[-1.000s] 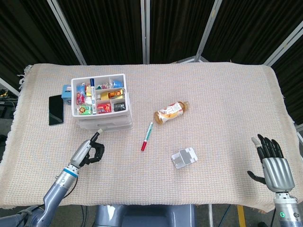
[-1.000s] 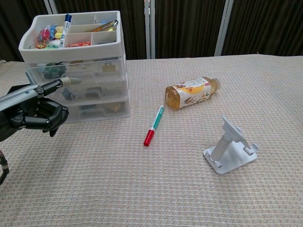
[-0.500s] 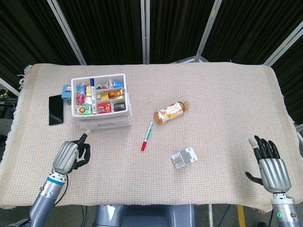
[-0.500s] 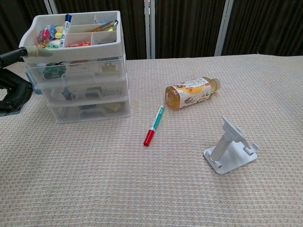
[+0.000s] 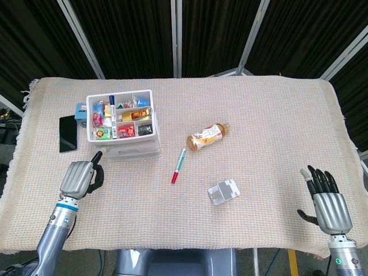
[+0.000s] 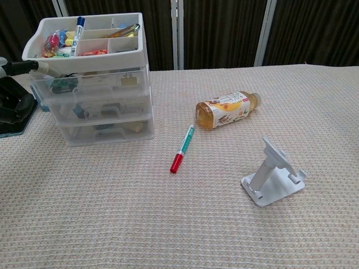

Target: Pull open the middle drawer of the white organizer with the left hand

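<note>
Left hand [image 5: 79, 177], fingers curled on nothing, half cut off beside the white three-drawer plastic organizer [image 6: 95, 95]; right hand [image 5: 329, 201] spread, empty.

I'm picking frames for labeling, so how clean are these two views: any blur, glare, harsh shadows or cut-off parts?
Head view: sharp, evenly lit, soft shadows only; the white organizer and pen read clearly. Chest view: also sharp, with slight glare on the clear drawer fronts; the left robot hand is cropped at the left edge.
</note>
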`<state>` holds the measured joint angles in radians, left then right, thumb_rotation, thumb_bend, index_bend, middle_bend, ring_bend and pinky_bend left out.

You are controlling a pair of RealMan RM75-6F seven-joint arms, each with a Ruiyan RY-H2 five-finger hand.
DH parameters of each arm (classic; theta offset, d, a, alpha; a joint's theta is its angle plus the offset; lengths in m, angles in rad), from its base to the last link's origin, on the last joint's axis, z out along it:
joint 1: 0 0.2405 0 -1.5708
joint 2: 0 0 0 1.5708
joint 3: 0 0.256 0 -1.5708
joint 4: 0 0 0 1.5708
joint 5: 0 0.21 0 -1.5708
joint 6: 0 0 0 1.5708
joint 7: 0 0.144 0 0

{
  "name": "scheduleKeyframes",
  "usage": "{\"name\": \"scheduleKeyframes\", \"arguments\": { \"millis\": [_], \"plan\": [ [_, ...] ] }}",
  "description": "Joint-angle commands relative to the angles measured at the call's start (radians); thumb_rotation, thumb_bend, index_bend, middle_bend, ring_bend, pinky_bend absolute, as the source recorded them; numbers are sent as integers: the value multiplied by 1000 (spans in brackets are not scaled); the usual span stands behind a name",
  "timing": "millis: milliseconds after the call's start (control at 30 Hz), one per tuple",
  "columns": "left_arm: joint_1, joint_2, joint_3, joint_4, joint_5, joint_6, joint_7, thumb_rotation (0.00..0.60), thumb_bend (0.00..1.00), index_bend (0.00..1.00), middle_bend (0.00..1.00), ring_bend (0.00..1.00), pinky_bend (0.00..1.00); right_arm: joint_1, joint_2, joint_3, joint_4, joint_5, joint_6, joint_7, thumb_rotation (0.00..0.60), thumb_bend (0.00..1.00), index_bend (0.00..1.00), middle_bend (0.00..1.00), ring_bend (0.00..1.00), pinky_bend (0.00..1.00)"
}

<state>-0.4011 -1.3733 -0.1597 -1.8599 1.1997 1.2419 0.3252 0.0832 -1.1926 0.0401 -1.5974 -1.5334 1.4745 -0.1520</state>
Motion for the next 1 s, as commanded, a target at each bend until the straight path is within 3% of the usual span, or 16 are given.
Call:
{"name": "scheduleKeyframes", "arguments": {
  "millis": [33,467,567,733,1000],
  "plan": [
    [-25,-3,-19,-2,-50,-29,35,600,774,151,790,797,653,0,0,0,-1,0,0,-1,600,14,56,0,0,0],
    [-40,-14,-19,5,-71,-18,45,600,774,183,793,802,656,1,-4,-5,0,0,-8,-11,600,14,56,0,0,0],
    [-42,-6,-16,-6,-76,-21,47,600,775,297,800,820,671,2,-6,-5,1,1,-10,-12,600,14,56,0,0,0],
    [-45,16,-12,-29,-91,-47,13,600,775,589,801,829,678,2,-6,-5,1,1,-10,-12,600,13,56,0,0,0],
    [-36,32,-7,-45,-42,-20,-20,600,775,694,801,829,678,3,-9,-7,2,-1,-12,-17,600,13,56,0,0,0]
  ]
}}
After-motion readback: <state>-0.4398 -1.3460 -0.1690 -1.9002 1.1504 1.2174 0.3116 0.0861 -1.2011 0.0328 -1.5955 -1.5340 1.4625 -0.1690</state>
